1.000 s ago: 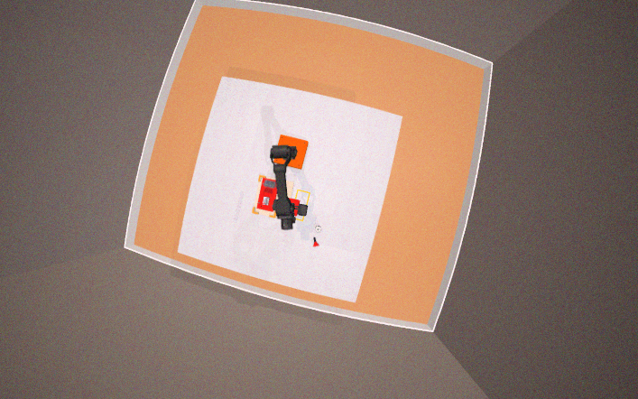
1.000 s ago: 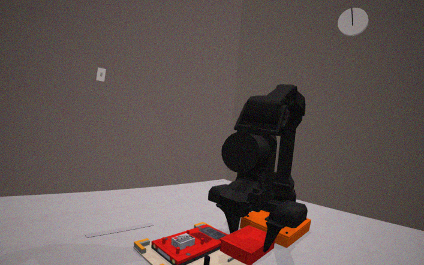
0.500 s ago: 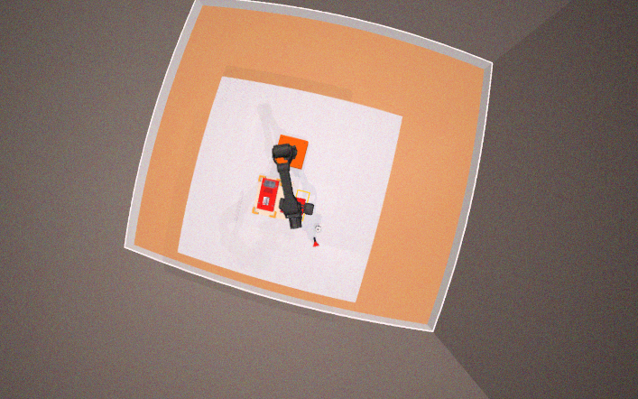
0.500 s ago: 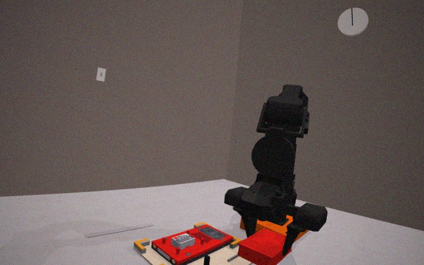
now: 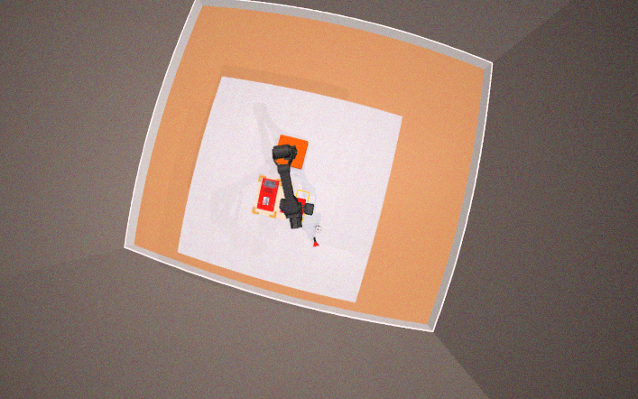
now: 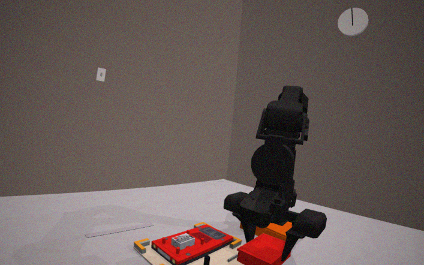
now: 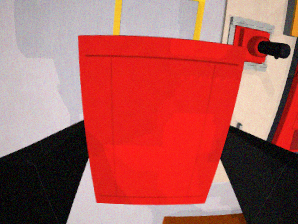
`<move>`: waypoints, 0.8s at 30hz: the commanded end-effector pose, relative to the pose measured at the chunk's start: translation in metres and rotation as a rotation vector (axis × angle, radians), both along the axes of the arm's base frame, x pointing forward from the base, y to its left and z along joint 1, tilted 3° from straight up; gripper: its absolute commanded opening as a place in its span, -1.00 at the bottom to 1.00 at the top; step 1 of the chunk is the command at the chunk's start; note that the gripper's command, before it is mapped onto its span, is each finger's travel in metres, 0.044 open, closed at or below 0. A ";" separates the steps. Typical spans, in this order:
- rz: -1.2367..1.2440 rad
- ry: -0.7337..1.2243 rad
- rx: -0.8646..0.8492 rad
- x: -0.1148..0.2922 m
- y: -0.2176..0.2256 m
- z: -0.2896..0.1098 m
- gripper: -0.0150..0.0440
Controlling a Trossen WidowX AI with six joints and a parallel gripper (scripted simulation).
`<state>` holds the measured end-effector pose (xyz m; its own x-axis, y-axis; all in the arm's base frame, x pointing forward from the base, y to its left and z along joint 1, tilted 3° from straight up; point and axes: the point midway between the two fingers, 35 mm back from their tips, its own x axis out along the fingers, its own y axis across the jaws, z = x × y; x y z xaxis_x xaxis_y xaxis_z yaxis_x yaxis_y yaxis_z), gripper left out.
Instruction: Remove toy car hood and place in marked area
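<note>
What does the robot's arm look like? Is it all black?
Yes, the arm is matte black all over, built from chunky, boxy links with one big round joint in the middle. No cables or markings show. Its gripper has a wide black body with two pointed, tapering black fingers. Only the base plate it stands on is orange.
</note>
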<state>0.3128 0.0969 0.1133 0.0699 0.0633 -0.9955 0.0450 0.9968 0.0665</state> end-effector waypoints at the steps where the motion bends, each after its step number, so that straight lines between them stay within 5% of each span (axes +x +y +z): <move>1: -0.006 -0.001 -0.005 0.001 0.000 -0.003 -0.49; 24: -0.006 -0.001 -0.004 0.003 0.001 -0.020 -0.49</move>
